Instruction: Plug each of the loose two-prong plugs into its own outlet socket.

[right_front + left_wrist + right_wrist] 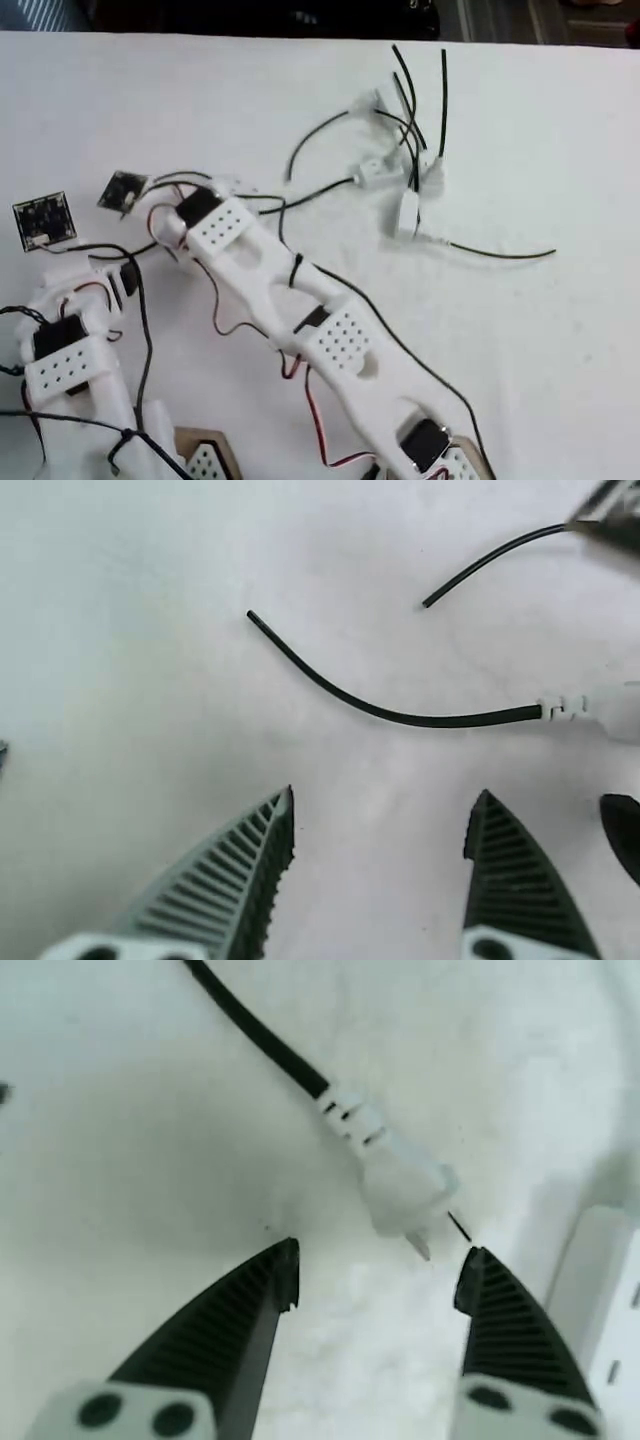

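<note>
My left fingers (pixel 245 880) are spread wide open, right fingers (pixel 235 1330) same. One arm (pixel 335 335) stretches diagonally from bottom right toward upper left, other arm (pixel 65 365) is bunched up lower left.

we find the white table (pixel 560 330) brightly and evenly lit, its far side washed pale with glare. soft, faint shadows edge an arm (pixel 340 340). in the right wrist view a diffuse grey shadow lies beside the plug (pixel 400 1185).

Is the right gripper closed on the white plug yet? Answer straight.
No, the right gripper stands wide open, and the white plug lies loose on the table just ahead of its tips.
</note>
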You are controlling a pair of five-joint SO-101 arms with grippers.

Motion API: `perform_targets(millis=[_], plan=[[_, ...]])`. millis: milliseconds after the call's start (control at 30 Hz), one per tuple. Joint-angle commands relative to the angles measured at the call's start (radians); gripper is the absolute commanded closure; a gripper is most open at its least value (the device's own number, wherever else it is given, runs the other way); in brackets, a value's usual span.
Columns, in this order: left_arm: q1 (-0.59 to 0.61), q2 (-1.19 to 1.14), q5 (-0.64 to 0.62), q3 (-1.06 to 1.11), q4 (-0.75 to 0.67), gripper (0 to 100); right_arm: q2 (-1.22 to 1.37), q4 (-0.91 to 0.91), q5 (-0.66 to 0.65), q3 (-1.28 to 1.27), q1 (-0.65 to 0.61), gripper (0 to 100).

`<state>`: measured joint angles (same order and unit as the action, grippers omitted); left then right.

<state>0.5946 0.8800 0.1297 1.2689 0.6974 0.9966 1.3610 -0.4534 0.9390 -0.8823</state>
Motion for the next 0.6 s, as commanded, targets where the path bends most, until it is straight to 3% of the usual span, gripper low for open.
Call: perform_targets(millis=[0, 400, 567], plan=[[-0.012, 0.022, -0.002, -0.032, -0.017, 72, -0.07, -0.067, -0.002, 0.009, -0.007, 72.1], [-0.012, 0.022, -0.002, -0.032, -0.017, 72, 0.091, -0.232, -0.054, 0.015, -0.016, 73.5], [-0.013, 0.022, -0.002, -0.032, -0.017, 72, 0.079, -0.177, -0.104, 0.017, -0.005, 97.4]])
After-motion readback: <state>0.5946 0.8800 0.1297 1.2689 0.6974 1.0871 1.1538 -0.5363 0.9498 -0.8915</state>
